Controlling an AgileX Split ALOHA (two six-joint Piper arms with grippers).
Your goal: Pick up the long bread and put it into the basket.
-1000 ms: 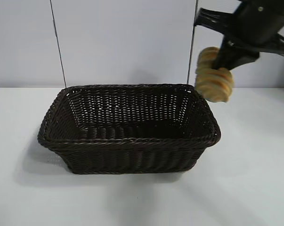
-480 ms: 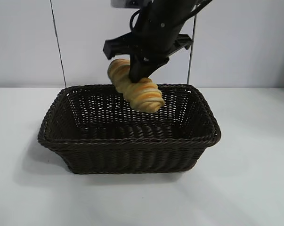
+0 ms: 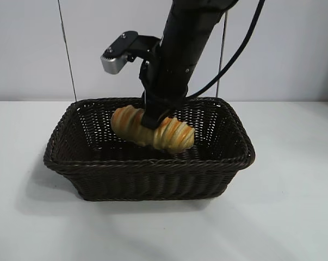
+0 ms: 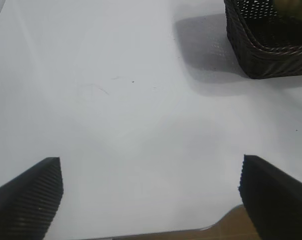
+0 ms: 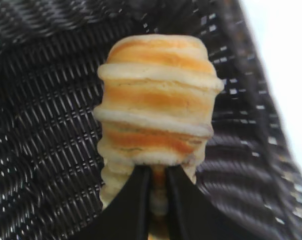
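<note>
The long bread (image 3: 176, 135), a golden loaf with orange-brown ridges, hangs nearly level inside the dark-brown wicker basket (image 3: 153, 163), about at rim height. My right gripper (image 3: 152, 120) comes down from above and is shut on the loaf's middle. In the right wrist view its two black fingers (image 5: 133, 200) pinch the long bread (image 5: 158, 100) over the basket's woven floor (image 5: 40, 125). My left gripper (image 4: 151, 180) stands open over bare white table, off to one side of the basket (image 4: 266, 55), with nothing between its fingers.
The basket stands on a white table (image 3: 294, 217) in front of a pale wall. Two thin dark cables (image 3: 67, 54) hang behind it. A brown strip of table edge (image 4: 231, 227) shows close to the left gripper.
The right arm has swung left from beyond the basket's back right corner to over its middle and come down, and the bread has turned from hanging steeply to nearly level inside the basket.
</note>
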